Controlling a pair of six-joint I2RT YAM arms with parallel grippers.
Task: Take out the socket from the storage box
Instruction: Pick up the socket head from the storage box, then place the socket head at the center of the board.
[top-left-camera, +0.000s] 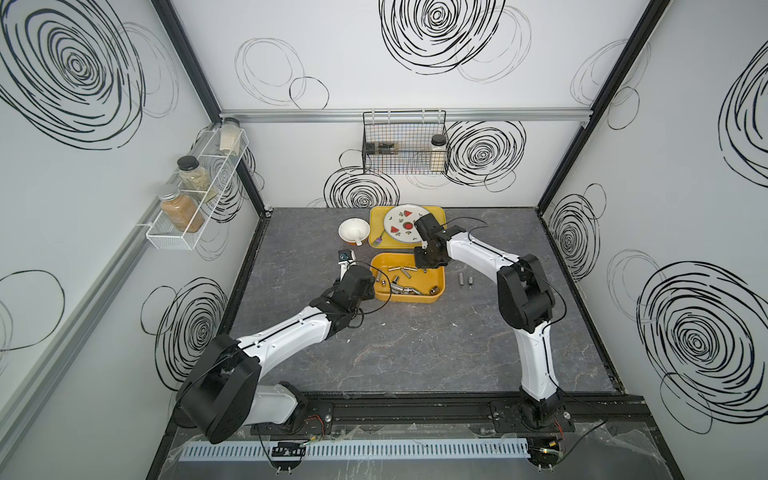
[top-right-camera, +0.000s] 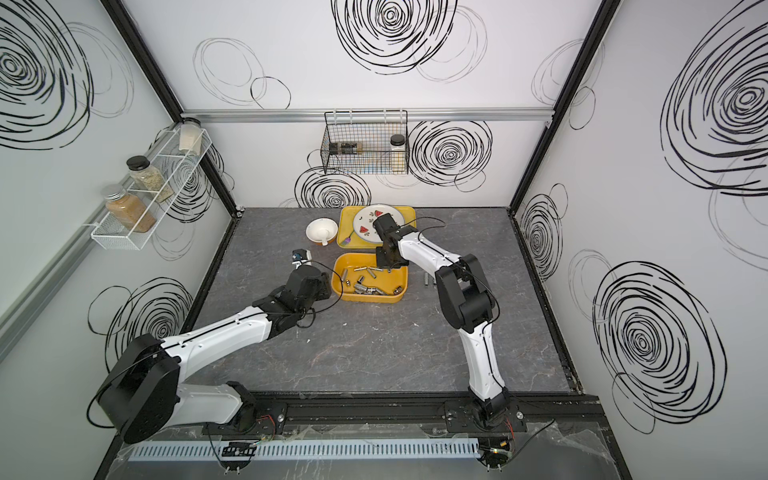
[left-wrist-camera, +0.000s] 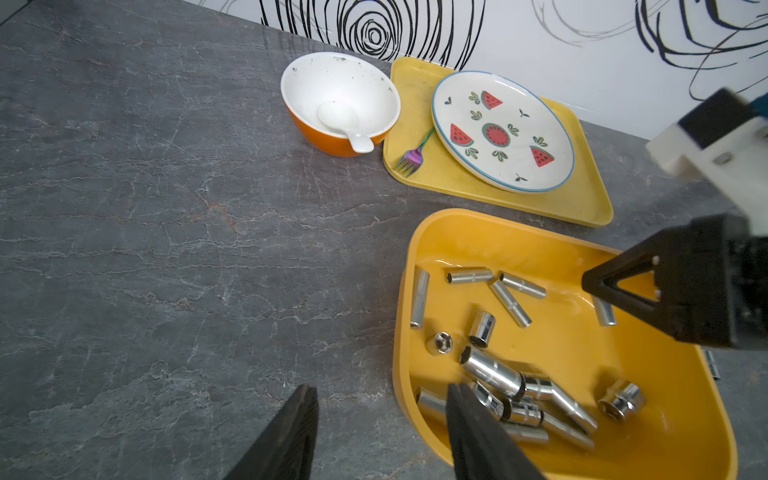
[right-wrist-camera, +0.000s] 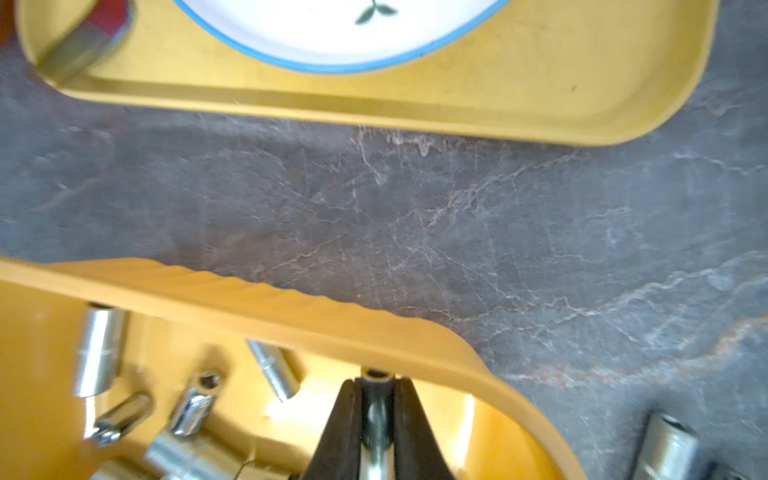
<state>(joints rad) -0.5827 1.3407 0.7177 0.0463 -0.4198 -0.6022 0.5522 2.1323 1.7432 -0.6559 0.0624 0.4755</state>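
Right wrist view: we see the right tool (right-wrist-camera: 376, 384) clamped tight on a slim chrome socket (right-wrist-camera: 376, 411) low inside the deep yellow-orange plastic storage box (right-wrist-camera: 291, 309) near a corner; left wrist view: left tool (left-wrist-camera: 380, 390) jaws parted, holding nothing, straddling that box's rim above the grey marbled tabletop (left-wrist-camera: 166, 249).

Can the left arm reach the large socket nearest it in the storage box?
Probably yes: the left gripper hangs open at the storage box rim beside the large socket; the right gripper grips a slim socket at the opposite end.
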